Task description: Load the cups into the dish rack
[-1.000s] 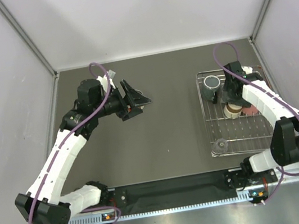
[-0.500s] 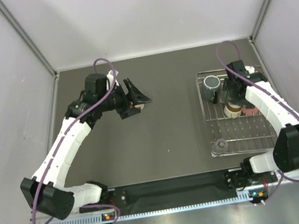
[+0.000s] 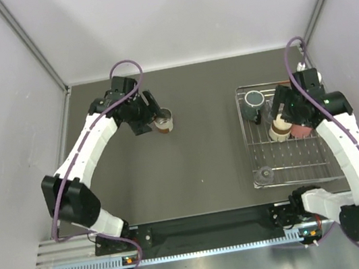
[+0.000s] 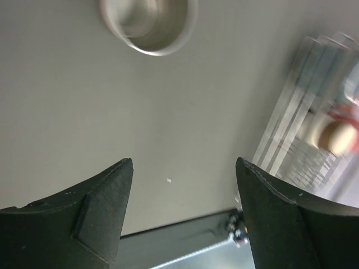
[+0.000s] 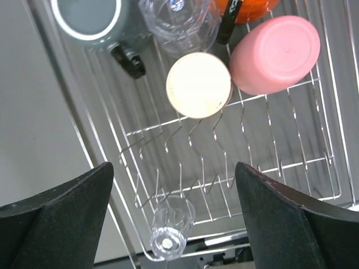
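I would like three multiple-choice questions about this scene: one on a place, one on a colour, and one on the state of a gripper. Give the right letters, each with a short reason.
1. Where does the steel cup stand?
A. on the table, left of the dish rack
B. inside the rack
C. on the floor

2. Which of these colours has a cup in the rack?
A. blue
B. yellow
C. pink

3. How is the left gripper?
A. shut on the steel cup
B. open, nothing between its fingers
C. shut and empty

Answers:
1 A: the top view shows the steel cup on bare table, well apart from the rack.
2 C: the right wrist view shows a pink cup beside a cream cup.
3 B: the left wrist view shows the fingers wide apart, with the steel cup ahead of them.
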Robot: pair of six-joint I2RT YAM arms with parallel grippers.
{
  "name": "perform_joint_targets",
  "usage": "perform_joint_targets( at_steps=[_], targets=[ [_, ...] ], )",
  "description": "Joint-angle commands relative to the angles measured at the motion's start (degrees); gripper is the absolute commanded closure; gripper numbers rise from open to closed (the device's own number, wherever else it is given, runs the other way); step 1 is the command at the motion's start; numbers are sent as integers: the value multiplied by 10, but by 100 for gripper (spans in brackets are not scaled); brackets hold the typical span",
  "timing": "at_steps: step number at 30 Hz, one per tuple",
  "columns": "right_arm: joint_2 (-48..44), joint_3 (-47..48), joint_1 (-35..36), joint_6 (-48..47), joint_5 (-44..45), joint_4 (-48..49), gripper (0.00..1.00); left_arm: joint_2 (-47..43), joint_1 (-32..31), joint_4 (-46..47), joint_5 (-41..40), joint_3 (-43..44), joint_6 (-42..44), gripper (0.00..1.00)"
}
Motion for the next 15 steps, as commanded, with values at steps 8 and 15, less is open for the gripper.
perform_joint_targets(
  at_steps=[8, 15],
  targets=[
    [-104, 26, 3, -17, -64, -67, 11, 117, 7, -37, -160, 88, -19, 21],
    [-156, 34, 3, -19, -69, -93, 11, 177, 10, -24, -182, 106, -38, 23]
  ],
)
